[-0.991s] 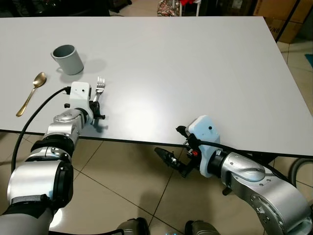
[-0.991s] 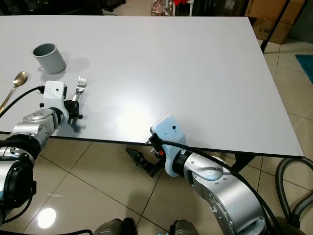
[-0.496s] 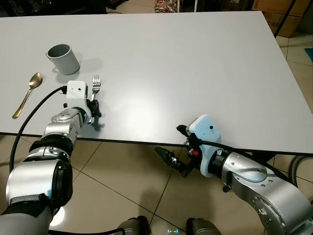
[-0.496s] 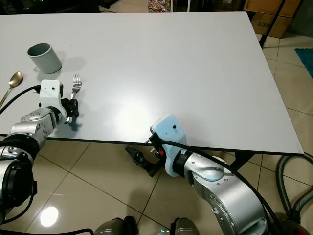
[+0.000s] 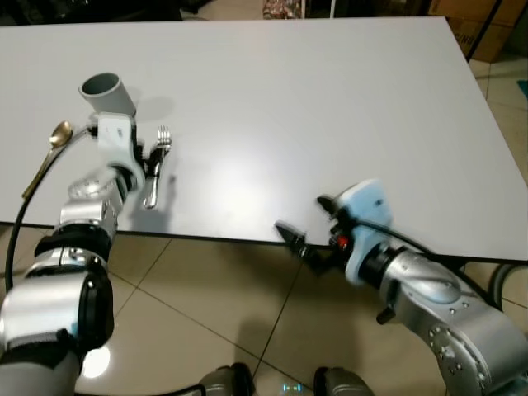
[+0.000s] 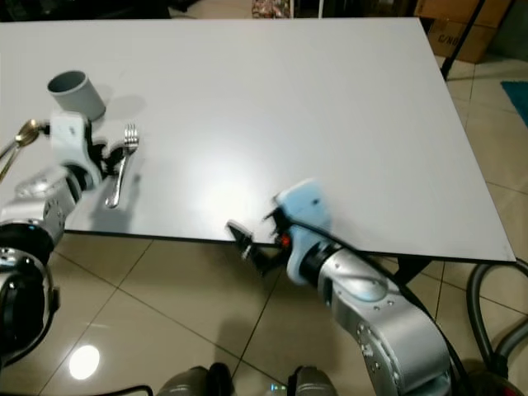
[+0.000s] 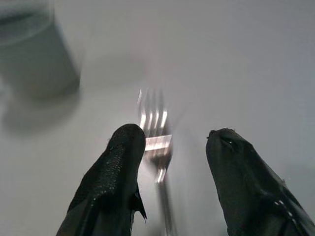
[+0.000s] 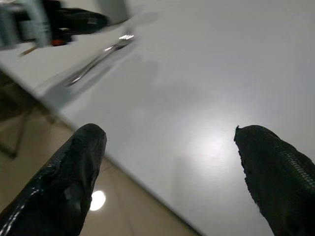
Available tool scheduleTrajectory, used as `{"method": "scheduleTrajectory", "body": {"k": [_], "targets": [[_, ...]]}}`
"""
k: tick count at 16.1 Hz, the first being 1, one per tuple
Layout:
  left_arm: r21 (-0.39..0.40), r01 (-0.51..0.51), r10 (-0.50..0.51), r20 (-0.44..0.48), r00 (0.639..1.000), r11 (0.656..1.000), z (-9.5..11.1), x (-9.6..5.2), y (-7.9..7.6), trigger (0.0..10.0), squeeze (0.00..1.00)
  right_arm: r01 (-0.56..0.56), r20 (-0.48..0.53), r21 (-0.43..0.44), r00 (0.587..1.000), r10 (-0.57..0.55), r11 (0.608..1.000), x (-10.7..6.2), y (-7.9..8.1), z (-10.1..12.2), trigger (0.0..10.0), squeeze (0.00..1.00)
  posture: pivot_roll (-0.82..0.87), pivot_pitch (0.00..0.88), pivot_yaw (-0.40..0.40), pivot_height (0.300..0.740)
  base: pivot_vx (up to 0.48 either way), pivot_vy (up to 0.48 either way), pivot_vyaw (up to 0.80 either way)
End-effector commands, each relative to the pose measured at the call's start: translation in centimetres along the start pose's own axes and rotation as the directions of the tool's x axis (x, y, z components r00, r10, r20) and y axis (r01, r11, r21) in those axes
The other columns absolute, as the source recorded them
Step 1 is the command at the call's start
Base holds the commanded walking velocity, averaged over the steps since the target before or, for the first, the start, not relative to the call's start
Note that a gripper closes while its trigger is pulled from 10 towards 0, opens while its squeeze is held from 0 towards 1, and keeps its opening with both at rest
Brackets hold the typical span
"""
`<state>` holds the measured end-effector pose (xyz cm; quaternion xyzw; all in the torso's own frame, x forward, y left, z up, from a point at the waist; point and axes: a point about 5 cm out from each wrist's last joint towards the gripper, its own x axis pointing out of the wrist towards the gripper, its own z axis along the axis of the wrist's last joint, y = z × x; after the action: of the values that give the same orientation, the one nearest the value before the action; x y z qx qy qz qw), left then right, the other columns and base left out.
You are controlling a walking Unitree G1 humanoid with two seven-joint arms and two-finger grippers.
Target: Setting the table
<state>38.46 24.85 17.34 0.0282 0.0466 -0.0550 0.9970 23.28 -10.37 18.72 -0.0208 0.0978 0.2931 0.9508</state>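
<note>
A wide white table (image 5: 330, 99) carries 3 things near its left front corner: a grey cup (image 5: 106, 92), a gold spoon (image 5: 49, 153) to the cup's left toward the edge, and a silver fork (image 5: 156, 169) lying flat with its tines pointing away from the robot.

The left hand (image 7: 170, 184) sits low over the fork's handle. In the left wrist view its 2 black fingers (image 7: 115, 172) stand apart, 1 on each side of the handle, and the fork is streaked with blur, so I cannot tell if either finger touches it. In the head views the arm's white wrist block hides most of that hand.

The right hand (image 5: 294, 241) hangs at the table's front edge, its fingertips above the table top. Its fingers (image 8: 69, 182) are spread wide in the right wrist view, with nothing between them, and both are cut off by the frame. Motion blur softens the right arm in both head views.
</note>
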Motion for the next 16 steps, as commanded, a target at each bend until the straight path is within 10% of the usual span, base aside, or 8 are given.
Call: {"method": "scheduleTrajectory", "body": {"k": [1,7,16], "targets": [[0.010,0.025,-0.025,0.023,0.999,1.000,-0.6,-0.5,-0.5,10.0,0.00,0.087,0.018,0.020,0.996,-0.087,0.996,-0.3,-0.9,0.1,10.0,0.00,-0.15,0.097,0.123,0.740,0.000,0.000,0.00],[0.066,-0.081,0.064,0.232,0.971,0.995,-1.4,-7.2,-6.0,10.0,0.00,0.469,0.046,0.001,0.882,-0.469,0.883,-1.4,-5.1,-0.9,10.0,0.00,-0.14,0.048,0.135,0.740,0.000,0.000,0.00],[0.039,-0.082,0.077,0.117,0.990,0.996,-1.8,-12.1,-9.7,10.0,0.00,0.542,0.031,-0.047,0.841,-0.541,0.839,-1.9,-5.2,-2.8,10.0,0.00,-0.11,0.034,0.111,0.740,0.000,0.195,0.00]]}}
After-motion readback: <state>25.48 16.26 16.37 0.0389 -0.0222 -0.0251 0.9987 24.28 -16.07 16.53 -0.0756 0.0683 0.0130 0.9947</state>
